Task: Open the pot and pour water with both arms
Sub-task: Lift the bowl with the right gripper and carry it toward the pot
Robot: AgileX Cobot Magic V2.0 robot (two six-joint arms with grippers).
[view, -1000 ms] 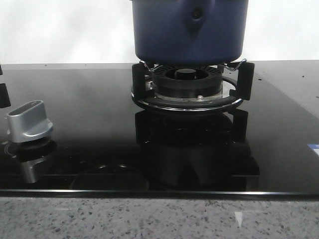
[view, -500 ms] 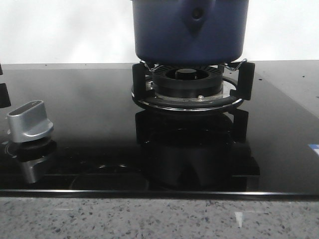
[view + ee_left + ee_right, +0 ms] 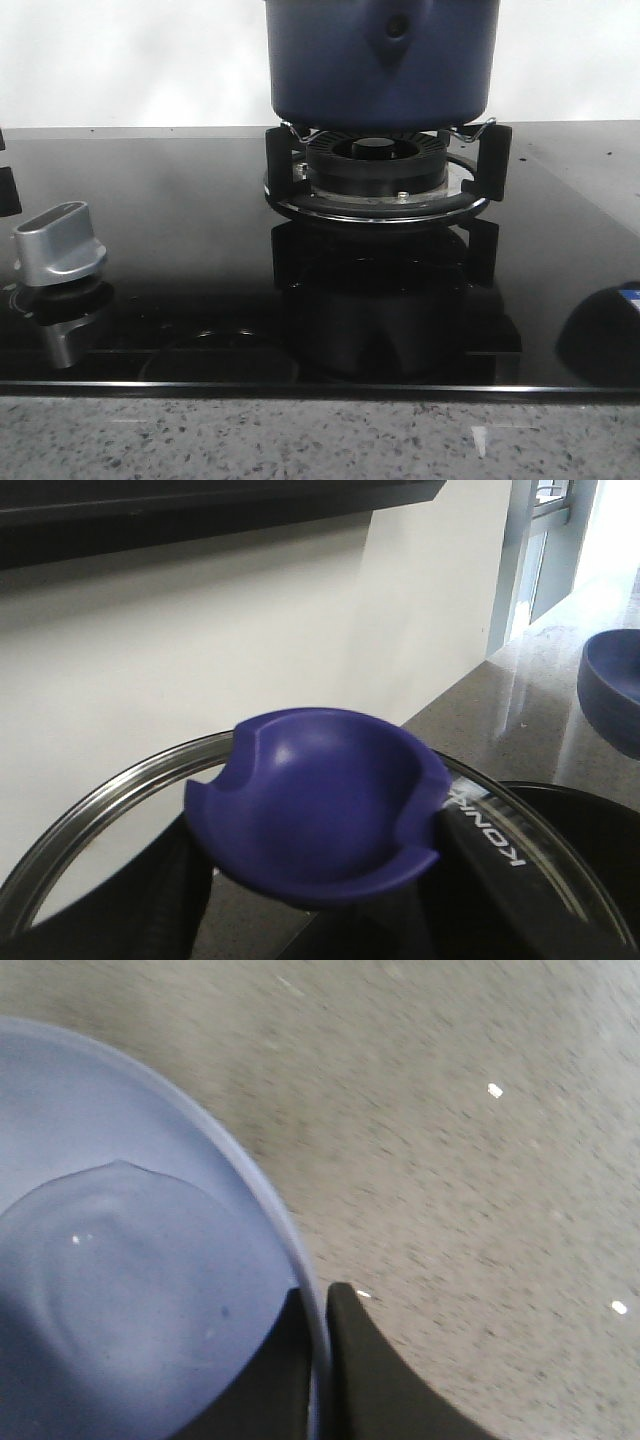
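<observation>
The navy-blue pot stands on the gas burner in the front view, its top cut off by the frame. My left gripper is shut on the blue cupped knob of a glass lid with a steel rim. The wall and counter show through the glass, and I cannot tell whether the lid rests on the pot. My right gripper is shut on the rim of a pale blue bowl that holds water, above a speckled counter.
A silver stove knob sits at the left of the black glass cooktop. A dark rounded shape shows at the cooktop's right front edge. A blue bowl shows above the counter in the left wrist view.
A dark rounded shape has come into the front view at the right front edge of the cooktop. The pot and burner have not moved.
</observation>
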